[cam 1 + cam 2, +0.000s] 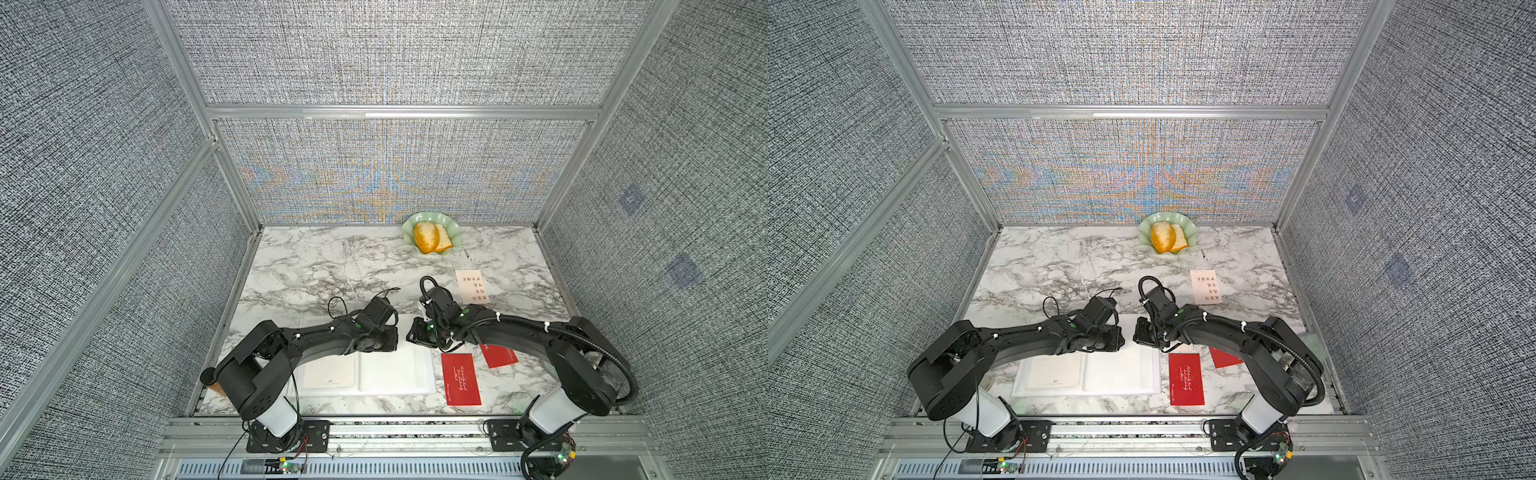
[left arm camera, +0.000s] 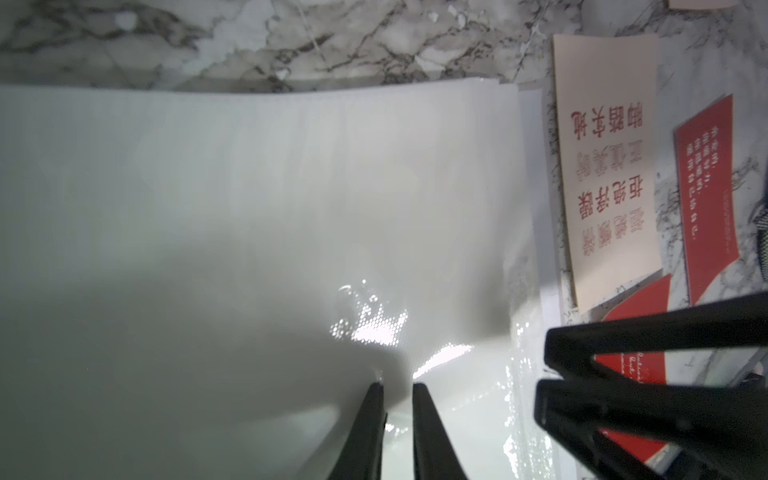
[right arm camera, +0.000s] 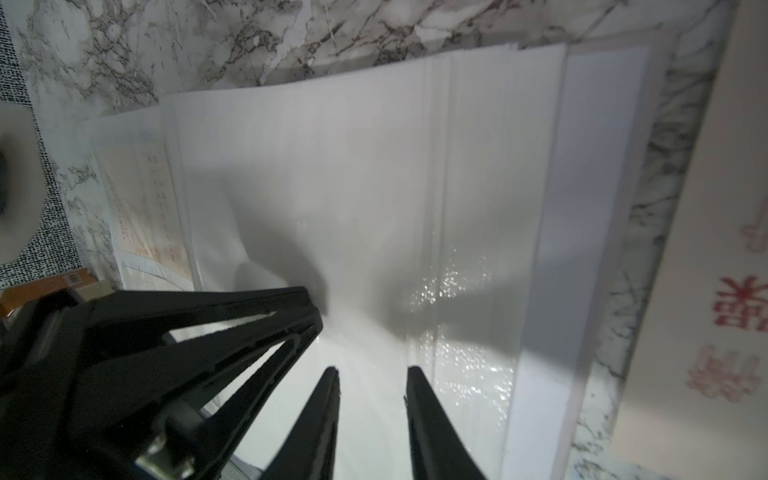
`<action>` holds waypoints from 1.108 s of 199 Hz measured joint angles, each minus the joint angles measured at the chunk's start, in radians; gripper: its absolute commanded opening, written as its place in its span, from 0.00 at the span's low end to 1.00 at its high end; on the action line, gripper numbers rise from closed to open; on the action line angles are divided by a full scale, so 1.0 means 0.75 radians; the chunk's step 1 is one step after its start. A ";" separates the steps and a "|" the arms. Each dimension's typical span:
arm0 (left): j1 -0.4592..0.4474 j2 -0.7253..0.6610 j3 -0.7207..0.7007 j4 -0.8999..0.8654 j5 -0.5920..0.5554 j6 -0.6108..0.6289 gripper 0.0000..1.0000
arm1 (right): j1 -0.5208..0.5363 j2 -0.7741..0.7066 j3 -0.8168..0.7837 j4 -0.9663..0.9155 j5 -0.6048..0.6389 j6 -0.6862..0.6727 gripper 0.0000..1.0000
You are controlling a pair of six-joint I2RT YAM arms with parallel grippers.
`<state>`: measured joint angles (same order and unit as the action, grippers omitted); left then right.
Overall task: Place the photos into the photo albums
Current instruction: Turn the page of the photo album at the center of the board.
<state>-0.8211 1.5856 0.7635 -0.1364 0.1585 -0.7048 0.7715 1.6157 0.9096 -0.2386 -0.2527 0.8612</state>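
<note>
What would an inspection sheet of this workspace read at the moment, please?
Surface: marble-pattern tabletop, no spills seen.
Job's things: photo album lies open, white pages up. Loose beside it are a far cream photo, a near cream photo, a red photo and a second red photo partly under the right arm.
Clutter: green dish holding bread, at the far edge.
Grippers: left gripper has its jaws nearly together over a page, pinch unclear. Right gripper has its jaws apart, empty.
Cables: black loops at both wrists; conduit along the right arm.
Surroundings: grey woven panels, aluminium frame.
</note>
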 measured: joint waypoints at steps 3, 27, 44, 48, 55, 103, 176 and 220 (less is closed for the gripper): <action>0.000 -0.005 -0.004 -0.002 -0.003 0.001 0.18 | 0.001 0.003 0.001 0.005 -0.003 0.000 0.32; 0.002 -0.034 -0.024 -0.022 -0.020 0.000 0.18 | 0.005 0.036 0.021 -0.004 -0.015 0.000 0.32; 0.005 -0.050 -0.033 -0.037 -0.038 0.000 0.18 | 0.006 0.053 0.052 0.018 -0.023 -0.001 0.31; 0.007 -0.053 -0.034 -0.041 -0.040 0.000 0.19 | 0.007 0.057 0.056 0.023 -0.023 0.000 0.32; 0.009 -0.058 -0.035 -0.047 -0.047 0.000 0.19 | 0.007 0.065 0.061 0.027 -0.024 0.000 0.32; 0.031 -0.087 -0.053 -0.063 -0.069 0.002 0.19 | 0.007 0.089 0.062 0.029 -0.024 0.000 0.31; 0.060 -0.110 -0.080 -0.066 -0.072 0.007 0.19 | 0.006 0.055 0.061 -0.005 -0.007 -0.003 0.32; 0.068 -0.123 -0.090 -0.070 -0.073 0.010 0.19 | 0.008 0.076 0.061 0.002 -0.001 -0.005 0.32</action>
<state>-0.7700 1.4933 0.6960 -0.1890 0.1040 -0.6971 0.7773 1.6730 0.9554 -0.2375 -0.2531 0.8574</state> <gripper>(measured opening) 0.185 0.315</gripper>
